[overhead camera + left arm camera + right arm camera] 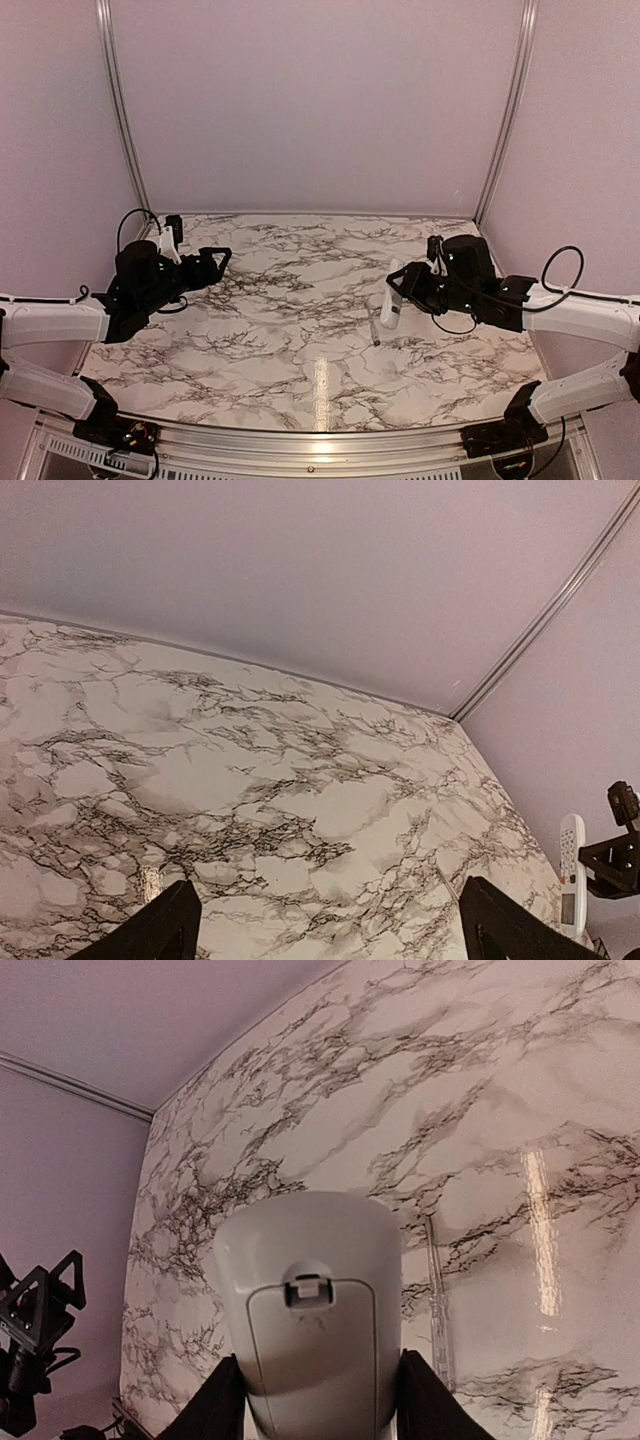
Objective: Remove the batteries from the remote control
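The worktop point(300, 270) is a smooth, glossy, marble-patterned surface; a light streak reflects near its front edge. The remote control point(310, 1300) is smooth white plastic with a satin sheen. The left gripper point(328, 905) fingers point(150, 935) are matt black plastic. The corner rails point(118, 100) are bare metal. The walls point(320, 100) are matt.

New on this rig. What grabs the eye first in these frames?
The white remote control stands upright in the shut right gripper right of centre over the marble table. Its battery cover is in place and shows in the right wrist view. A thin grey stick lies on the table just below it. The left gripper hangs open and empty at the far left.
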`<state>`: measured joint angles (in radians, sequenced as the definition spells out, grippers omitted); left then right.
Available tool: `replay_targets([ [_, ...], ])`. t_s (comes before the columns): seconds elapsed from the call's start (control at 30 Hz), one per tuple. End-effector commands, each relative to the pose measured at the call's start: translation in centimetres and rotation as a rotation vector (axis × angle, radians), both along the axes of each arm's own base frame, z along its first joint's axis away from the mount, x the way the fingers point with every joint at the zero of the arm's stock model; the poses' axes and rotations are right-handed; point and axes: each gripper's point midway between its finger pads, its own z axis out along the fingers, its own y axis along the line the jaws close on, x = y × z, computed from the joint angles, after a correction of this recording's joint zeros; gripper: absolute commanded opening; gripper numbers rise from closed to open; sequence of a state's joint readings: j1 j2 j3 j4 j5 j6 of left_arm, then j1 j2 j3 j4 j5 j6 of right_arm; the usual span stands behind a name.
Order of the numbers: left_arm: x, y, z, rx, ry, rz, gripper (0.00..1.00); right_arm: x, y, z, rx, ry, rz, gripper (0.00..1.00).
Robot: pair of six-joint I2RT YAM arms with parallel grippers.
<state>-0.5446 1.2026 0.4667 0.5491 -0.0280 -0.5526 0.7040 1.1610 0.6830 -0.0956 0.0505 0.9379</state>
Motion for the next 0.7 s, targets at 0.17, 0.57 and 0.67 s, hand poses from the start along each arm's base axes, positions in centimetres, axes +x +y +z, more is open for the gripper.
replay_targets([
  [0.17,-1.9,-3.6,1.5,-0.018,-0.112,-0.165,0.94,2.6,3.8,4.5,0.270,-0.103,-0.019,0.12],
  [0.57,-4.6,-6.6,2.9,-0.047,-0.223,-0.309,0.94,3.4,7.7,6.3,0.394,-0.119,-0.036,0.13],
  [0.67,-5.2,-7.5,3.1,-0.045,-0.247,-0.342,0.94,3.5,9.0,6.5,0.412,-0.115,-0.031,0.13],
])
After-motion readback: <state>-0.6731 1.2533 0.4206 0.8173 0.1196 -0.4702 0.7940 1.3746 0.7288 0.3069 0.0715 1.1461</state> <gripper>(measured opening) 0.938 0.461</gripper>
